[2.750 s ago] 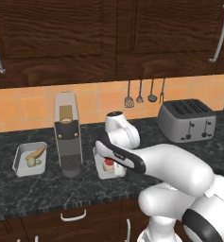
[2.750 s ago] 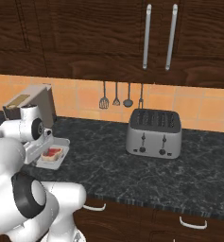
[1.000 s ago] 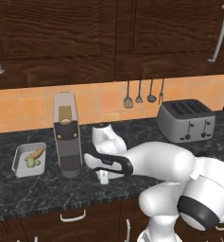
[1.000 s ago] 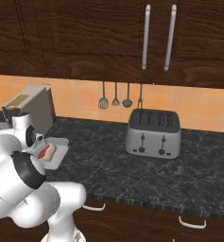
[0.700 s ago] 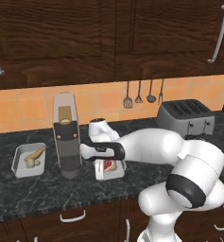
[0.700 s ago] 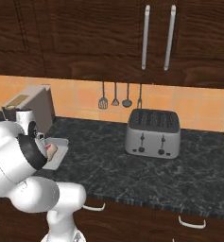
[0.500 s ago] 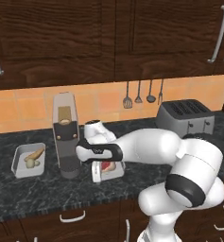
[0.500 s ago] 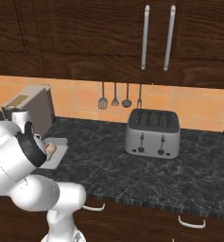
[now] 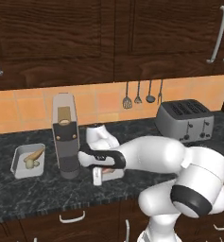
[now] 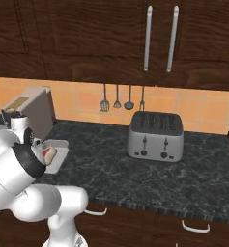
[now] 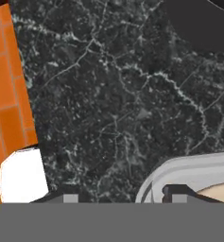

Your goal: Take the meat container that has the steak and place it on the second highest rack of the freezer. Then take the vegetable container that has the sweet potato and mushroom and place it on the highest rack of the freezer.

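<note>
My gripper (image 11: 125, 198) stands spread astride the rim of the shallow grey meat tray (image 11: 189, 166). A pinch this shallow could slip and tip out the small red steak slab (image 10: 49, 153).

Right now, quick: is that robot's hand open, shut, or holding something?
Hand: open, its two fingers apart on either side of the meat container wall, not yet clamped on it.
</note>
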